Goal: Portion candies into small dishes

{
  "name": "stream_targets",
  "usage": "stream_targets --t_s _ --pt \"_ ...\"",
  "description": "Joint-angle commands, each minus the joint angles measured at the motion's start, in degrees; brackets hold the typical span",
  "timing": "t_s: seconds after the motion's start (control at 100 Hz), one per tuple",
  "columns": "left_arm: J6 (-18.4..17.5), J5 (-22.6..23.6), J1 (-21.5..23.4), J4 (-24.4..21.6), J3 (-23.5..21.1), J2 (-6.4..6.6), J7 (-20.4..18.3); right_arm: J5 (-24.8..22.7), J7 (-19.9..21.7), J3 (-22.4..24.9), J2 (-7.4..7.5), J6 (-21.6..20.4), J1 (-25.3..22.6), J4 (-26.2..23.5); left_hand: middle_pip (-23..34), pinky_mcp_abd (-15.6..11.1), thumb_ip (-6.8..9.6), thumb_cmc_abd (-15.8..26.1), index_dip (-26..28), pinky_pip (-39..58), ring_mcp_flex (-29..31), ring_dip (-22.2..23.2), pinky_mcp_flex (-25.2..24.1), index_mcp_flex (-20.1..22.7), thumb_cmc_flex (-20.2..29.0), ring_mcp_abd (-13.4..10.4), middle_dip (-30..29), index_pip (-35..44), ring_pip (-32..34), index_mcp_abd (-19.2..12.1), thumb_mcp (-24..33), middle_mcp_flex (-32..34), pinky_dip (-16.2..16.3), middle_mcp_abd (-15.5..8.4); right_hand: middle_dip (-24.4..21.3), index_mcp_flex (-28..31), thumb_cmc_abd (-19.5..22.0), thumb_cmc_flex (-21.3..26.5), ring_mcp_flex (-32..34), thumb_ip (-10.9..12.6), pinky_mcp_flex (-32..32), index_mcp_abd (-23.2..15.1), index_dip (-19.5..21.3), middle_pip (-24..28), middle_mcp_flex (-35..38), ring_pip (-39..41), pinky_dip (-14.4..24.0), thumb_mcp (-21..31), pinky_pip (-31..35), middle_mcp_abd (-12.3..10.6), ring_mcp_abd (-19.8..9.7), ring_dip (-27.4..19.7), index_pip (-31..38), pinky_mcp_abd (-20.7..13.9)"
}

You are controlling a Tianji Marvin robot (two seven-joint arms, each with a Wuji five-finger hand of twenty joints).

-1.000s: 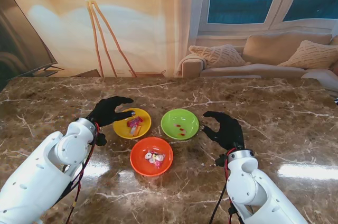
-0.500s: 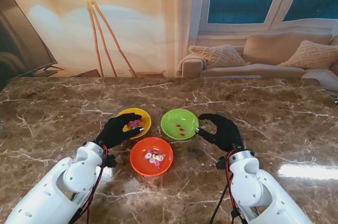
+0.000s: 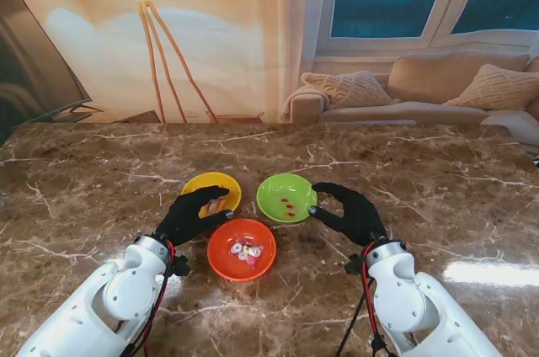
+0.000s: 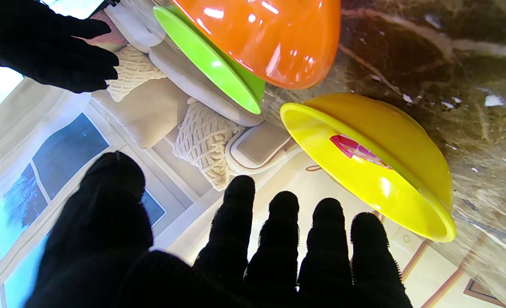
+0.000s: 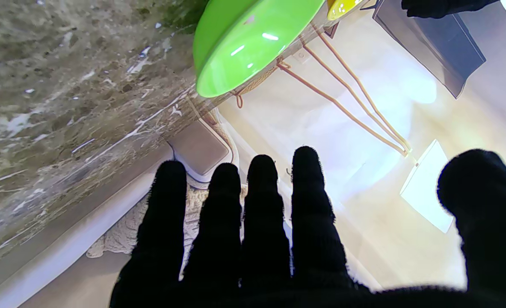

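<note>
Orange dish (image 3: 242, 248) beside left hand (image 3: 192, 215)

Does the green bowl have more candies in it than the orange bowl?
No, the green bowl holds only a few small red pieces, while the orange bowl holds a larger pile.

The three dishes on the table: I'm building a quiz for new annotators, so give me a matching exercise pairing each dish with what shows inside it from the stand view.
Column one:
1. yellow dish
2. green dish
3. orange dish

Column two:
A. a few small red candies on its floor
B. a cluster of pale, wrapped-looking candies with a bit of pink
C. pink-red wrapped candy, partly hidden behind the left hand

Pairs: 1-C, 2-A, 3-B
</note>
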Motion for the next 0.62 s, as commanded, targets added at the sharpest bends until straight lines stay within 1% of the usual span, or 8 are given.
stream_targets --t_s 0.0,0.09,0.44,0.61 --pt "0.1 0.2 0.6 -0.6 -0.1 -0.17 0.1 0.5 1.1 0.1 -0.01 -0.2 -0.8 -0.1 -0.7 -2.7 1.4 2.9 -1.3 -1.9 -1.4 -0.7 -0.6 -0.7 -2.7 -1.9 -1.1 -1.2 -1.1 0.4 -1.8 -2.4 -1.1 -0.8 -1.1 -1.6 1.0 -3.0 0.8 2.2 0.2 0.1 -0.9 -0.9 -1.5 -0.8 -1.5 -0.8 -1.5 -0.9 -1.9 -1.9 -0.9 -2.1" --pt "0.5 0.0 0.7 -0.9 -0.4 -0.16 -0.1 0.3 1.7 0.4 0.12 -0.2 -1.2 -0.7 -0.7 -2.7 1.43 2.9 -1.3 -1.9 -1.4 -0.7 -0.6 -0.7 -2.6 -1.9 -1.1 -1.2 -1.1 0.6 -1.9 -2.4 -1.0 -0.8 -1.3 -1.5 1.0 -3.0 0.8 2.2 0.2 0.1 -1.1 -0.8 -1.6 -0.8 -1.8 -0.8 -1.3 -0.9 -1.8 -2.0 -0.8 -2.1" --pt "-0.2 0.2 0.7 -0.9 -0.5 -0.14 0.0 0.1 0.3 0.3 -0.11 -0.8 -1.2 -0.7 -0.8 -2.6 1.51 3.1 -1.3 -2.0 -1.3 -0.7 -0.6 -0.6 -2.5 -1.9 -1.1 -1.3 -1.2 0.6 -2.2 -2.3 -1.0 -0.8 -1.9 -1.4 1.3 -3.0 0.8 2.2 0.2 0.1 -1.5 -0.5 -1.8 -0.6 -2.7 -0.7 -0.7 -0.7 -1.9 -2.3 -0.7 -2.0" --pt "0.2 0.2 0.6 -0.8 -0.3 -0.15 0.0 0.0 0.3 0.5 -0.1 -0.8 -1.4 -0.8 -0.8 -2.6 1.54 3.1 -1.2 -1.9 -1.3 -0.7 -0.6 -0.5 -2.4 -1.9 -1.0 -1.3 -1.2 0.7 -2.2 -2.2 -0.9 -0.7 -1.9 -1.2 1.2 -2.7 0.6 2.2 0.0 -0.2 -1.5 -0.2 -1.8 -0.5 -3.0 -0.5 -0.4 -0.7 -1.8 -2.3 -0.3 -1.8"
